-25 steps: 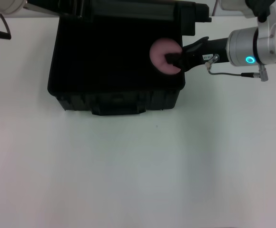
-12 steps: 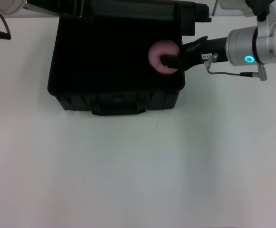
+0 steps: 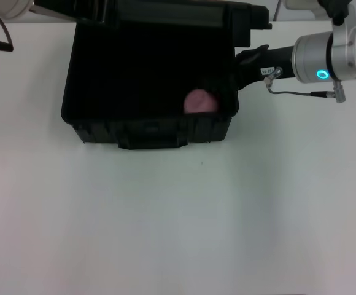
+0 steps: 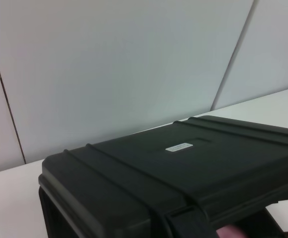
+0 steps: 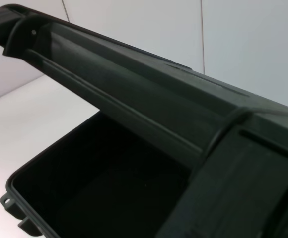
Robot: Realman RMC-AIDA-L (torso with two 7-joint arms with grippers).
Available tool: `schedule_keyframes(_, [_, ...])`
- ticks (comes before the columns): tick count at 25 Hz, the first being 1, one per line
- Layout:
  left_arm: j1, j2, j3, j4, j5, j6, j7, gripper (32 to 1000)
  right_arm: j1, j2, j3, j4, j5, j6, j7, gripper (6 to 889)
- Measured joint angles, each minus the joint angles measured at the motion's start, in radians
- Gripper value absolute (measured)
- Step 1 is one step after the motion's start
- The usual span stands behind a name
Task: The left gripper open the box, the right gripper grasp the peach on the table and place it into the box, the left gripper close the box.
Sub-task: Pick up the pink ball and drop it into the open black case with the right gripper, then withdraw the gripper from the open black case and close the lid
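White tabletop point(image 3: 178, 215) is spreading across the head view, with pale wall panels point(image 4: 109, 64) standing behind it in the left wrist view. On that table the peach point(image 3: 199, 102) is lying free inside the box point(image 3: 104, 126), down on the floor of the case in the corner closest to the robot on its right-hand side, close against the front wall and with nothing gripping it. The box is sitting with its lid point(image 4: 183, 158) partly raised and tilting forward over the far part; a small white label point(image 4: 179, 147) is showing on the lid's outer face in the left wrist view, and a sliver of pink is peeking under the lid there. The right gripper point(image 3: 242, 64) is hanging at the box's right rim, above and apart from the peach, its black fingers merging with the dark case so that I cannot tell whether they are spread or pressed together. Its silver arm is showing a cyan ring point(image 3: 321, 77) and a thin grey cable point(image 3: 294, 93). The left gripper is partly in sight at the lid, by the far left corner.
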Motion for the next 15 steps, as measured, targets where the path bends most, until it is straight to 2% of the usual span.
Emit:
schedule_keyframes(9, [0.000,0.0001,0.001,0.000,0.000,-0.001,0.000,397,0.000,0.000,0.000,-0.001,-0.001,0.000,0.003,800])
schedule_keyframes(15, [0.001,0.0001,0.002,0.007,0.000,0.001,0.000,398,0.000,0.000,0.000,-0.002,-0.002,0.000,0.005,805])
